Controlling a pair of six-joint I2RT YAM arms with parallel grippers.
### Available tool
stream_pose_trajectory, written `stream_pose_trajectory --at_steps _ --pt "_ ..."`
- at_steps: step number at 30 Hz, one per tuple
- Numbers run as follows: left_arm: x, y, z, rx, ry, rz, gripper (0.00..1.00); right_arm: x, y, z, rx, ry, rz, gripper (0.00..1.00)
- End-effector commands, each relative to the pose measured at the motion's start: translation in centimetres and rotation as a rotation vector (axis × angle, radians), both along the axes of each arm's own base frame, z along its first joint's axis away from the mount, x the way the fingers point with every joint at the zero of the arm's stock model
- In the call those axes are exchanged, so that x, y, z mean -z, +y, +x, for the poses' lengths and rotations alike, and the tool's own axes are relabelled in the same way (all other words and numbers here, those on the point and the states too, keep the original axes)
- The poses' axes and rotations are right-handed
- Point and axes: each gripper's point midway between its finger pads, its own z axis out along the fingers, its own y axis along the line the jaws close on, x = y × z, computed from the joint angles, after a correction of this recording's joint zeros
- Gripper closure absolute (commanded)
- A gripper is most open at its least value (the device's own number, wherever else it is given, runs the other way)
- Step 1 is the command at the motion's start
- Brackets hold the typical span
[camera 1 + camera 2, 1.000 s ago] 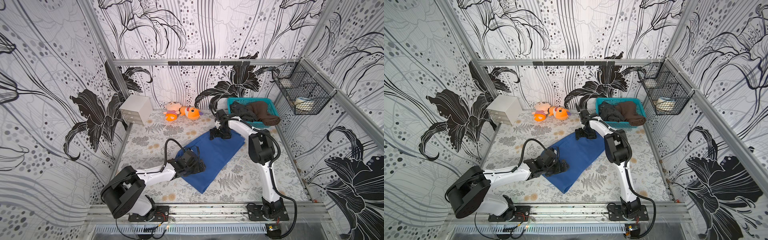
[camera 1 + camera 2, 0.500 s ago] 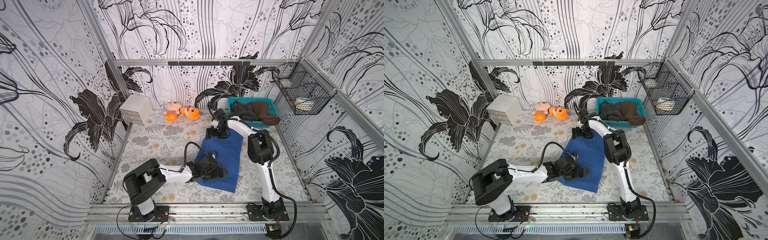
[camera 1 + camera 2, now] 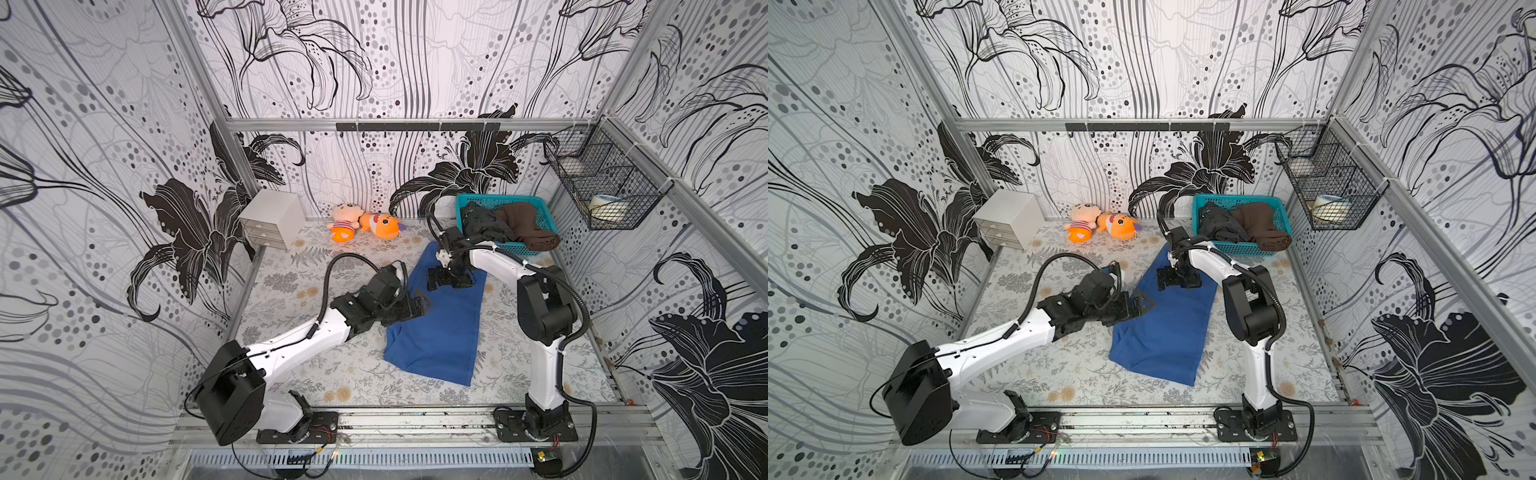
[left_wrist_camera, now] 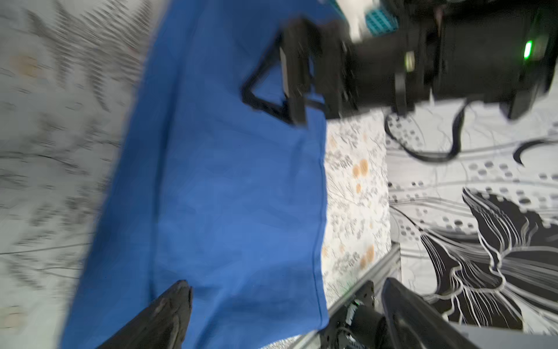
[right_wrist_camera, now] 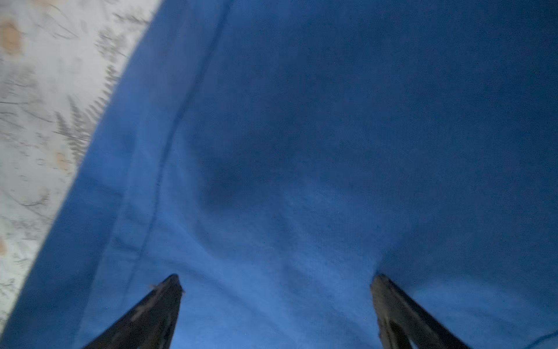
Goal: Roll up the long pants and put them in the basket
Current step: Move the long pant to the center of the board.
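Note:
The long pants (image 3: pixel 440 332) (image 3: pixel 1163 336) lie flat as one long royal-blue strip on the patterned table, running from the teal basket towards the front rail. My right gripper (image 3: pixel 451 279) (image 3: pixel 1179 279) stands open on the strip's far end. In the right wrist view both fingertips (image 5: pixel 172 290) press into the blue cloth (image 5: pixel 302 151), with nothing between them. My left gripper (image 3: pixel 419 302) (image 3: pixel 1140 301) is open at the pants' left edge, about mid-length. In the left wrist view the pants (image 4: pixel 226 181) spread beyond its gripper (image 4: pixel 287 302), and it holds nothing.
A teal basket (image 3: pixel 523 249) at the back right holds a dark grey garment (image 3: pixel 478 222) and a brown one (image 3: pixel 528 224). Two plush toys (image 3: pixel 345 222) lie at the back wall beside a small white drawer box (image 3: pixel 272 218). A wire basket (image 3: pixel 602 187) hangs on the right wall.
The pants have swung from a diagonal to nearly lengthwise, their near end shifting right. My left gripper swept along them and now sits at their left edge. The right gripper stayed on the far end.

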Motion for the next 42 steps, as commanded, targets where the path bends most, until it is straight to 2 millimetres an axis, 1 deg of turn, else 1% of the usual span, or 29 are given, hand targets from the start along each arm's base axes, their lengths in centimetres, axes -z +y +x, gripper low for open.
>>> stream_pose_trajectory --at_steps 1,2,4,7,10,12,13,15,18,21,24,27,29,32,34,37,39,42 --pt "0.7 4.2 0.4 -0.037 0.005 0.073 0.01 1.6 -1.6 0.2 0.028 0.001 -0.082 0.01" --pt "0.3 5.2 0.7 -0.057 -0.004 0.07 0.01 2.1 -1.4 0.2 0.028 0.012 -0.086 0.0" --pt "-0.1 7.4 1.2 -0.098 -0.011 0.074 0.01 3.4 -0.5 -0.1 0.008 0.047 -0.094 0.01" --pt "-0.8 9.9 1.1 -0.133 -0.017 0.101 0.01 4.7 1.3 -0.8 -0.057 0.073 -0.139 0.0" --pt "-1.4 12.0 0.4 -0.168 -0.028 0.123 0.01 5.4 3.7 -1.6 -0.136 0.075 -0.182 0.01" --pt "-1.4 13.2 -0.2 -0.193 -0.025 0.13 0.01 5.8 5.1 -2.0 -0.165 0.083 -0.176 0.01" --pt "-1.4 13.8 -0.4 -0.205 -0.025 0.126 0.01 5.5 6.1 -1.6 -0.17 0.074 -0.155 0.0" --pt "-1.2 14.6 -0.9 -0.222 -0.019 0.12 0.01 5.5 7.2 -1.2 -0.176 0.076 -0.128 0.0" --pt "-0.7 15.2 -1.6 -0.237 -0.007 0.109 0.01 5.4 8.9 -0.5 -0.207 0.069 -0.091 0.01" --pt "-0.1 15.4 -2.0 -0.241 0.009 0.106 0.01 5.1 10.0 0.1 -0.237 0.062 -0.094 0.0" --pt "0.3 15.4 -2.2 -0.245 0.014 0.102 0.01 4.5 11.0 1.2 -0.265 0.033 -0.079 0.0" --pt "0.6 15.2 -2.2 -0.245 0.017 0.089 0.01 3.7 12.5 1.8 -0.335 0.019 -0.027 0.0" --pt "0.8 15.2 -2.1 -0.244 0.023 0.088 0.01 3.6 12.7 2.3 -0.358 0.015 -0.037 0.01" --pt "0.9 15.1 -2.0 -0.241 0.023 0.085 0.01 3.4 12.2 3.0 -0.37 -0.01 -0.082 0.01" --pt "1.0 15.0 -1.9 -0.237 0.021 0.084 0.01 2.7 12.0 3.5 -0.374 -0.046 -0.091 0.0" --pt "1.5 14.9 -1.7 -0.232 0.034 0.091 0.01 0.1 12.1 4.2 -0.372 -0.151 -0.063 0.0" --pt "2.1 14.8 -1.6 -0.226 0.043 0.095 0.01 -2.6 11.9 4.5 -0.356 -0.25 -0.032 0.0" --pt "3.5 15.0 -1.8 -0.22 0.075 0.126 0.01 -6.7 11.3 4.1 -0.345 -0.365 -0.005 0.01"
